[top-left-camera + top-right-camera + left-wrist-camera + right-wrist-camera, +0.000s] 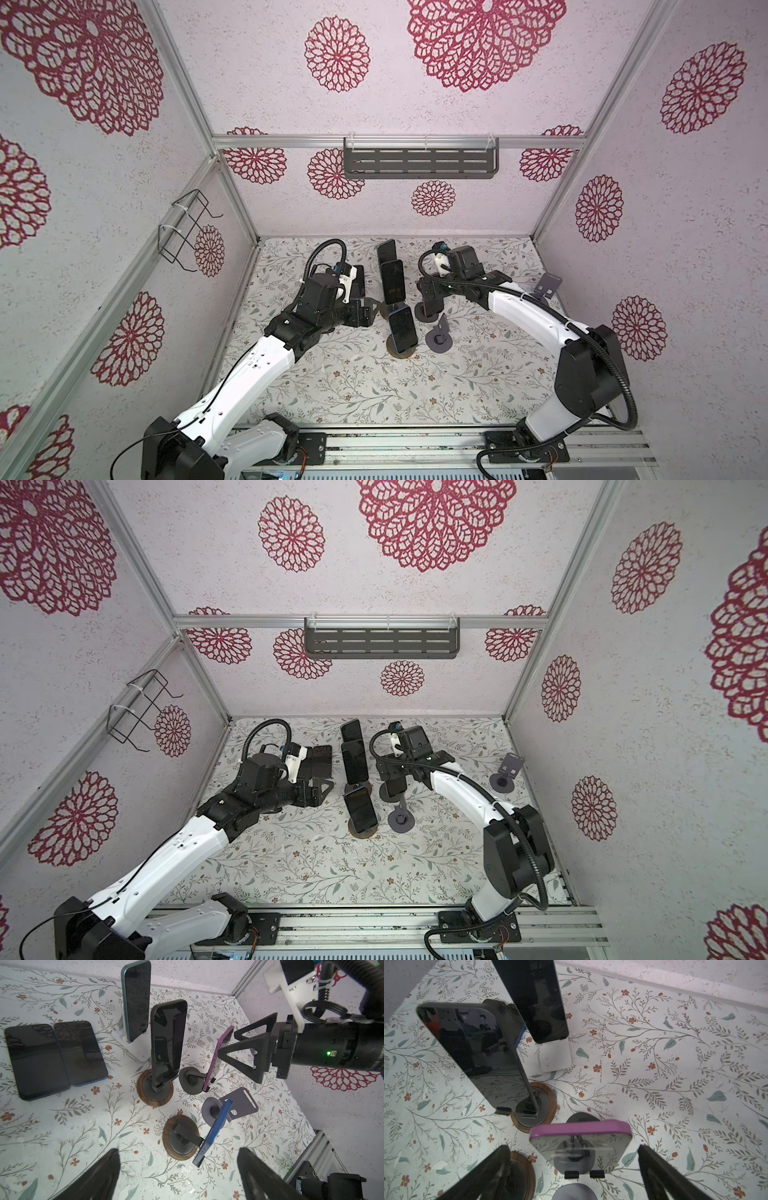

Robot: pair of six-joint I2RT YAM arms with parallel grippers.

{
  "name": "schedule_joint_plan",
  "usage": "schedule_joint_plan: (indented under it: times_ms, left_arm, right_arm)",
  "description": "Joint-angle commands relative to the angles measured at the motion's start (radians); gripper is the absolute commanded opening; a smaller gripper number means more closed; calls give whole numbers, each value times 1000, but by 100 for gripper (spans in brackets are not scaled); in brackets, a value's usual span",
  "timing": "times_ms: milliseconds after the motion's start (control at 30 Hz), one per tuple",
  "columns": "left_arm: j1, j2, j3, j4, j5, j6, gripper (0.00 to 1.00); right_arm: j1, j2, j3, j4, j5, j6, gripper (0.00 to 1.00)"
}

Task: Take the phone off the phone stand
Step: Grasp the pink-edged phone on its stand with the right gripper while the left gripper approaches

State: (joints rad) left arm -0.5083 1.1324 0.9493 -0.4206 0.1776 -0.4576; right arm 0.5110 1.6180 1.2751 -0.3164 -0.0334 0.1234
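Note:
A purple-cased phone (581, 1132) leans on a dark round phone stand (191, 1082), held by two small hooks. My right gripper (572, 1148) is open and straddles that phone's top end, its fingers (492, 1172) clear of both side edges; in a top view it (432, 297) hovers over the phone. The left wrist view shows the right fingertips (220, 1052) just beside the purple phone (220, 1057). My left gripper (177, 1151) is open and empty, left of the row of phones (368, 309).
A blue phone (214, 1130) on a wood-ringed stand (180, 1140), a black phone (166, 1041) on another, and a teal phone (136, 999) on a white stand are close by. Two phones (56, 1057) lie flat. Two stands (438, 336), (546, 286) hold nothing.

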Motion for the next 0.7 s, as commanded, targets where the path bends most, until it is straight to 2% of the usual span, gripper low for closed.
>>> schedule_joint_plan:
  times_ms: [0, 667]
  left_arm:
    - [-12, 3, -12, 30, -14, -12, 92]
    - [-26, 9, -1, 7, -42, 3, 92]
  right_arm:
    - [6, 2, 21, 44, 45, 4, 98]
    - [13, 24, 20, 50, 64, 47, 79]
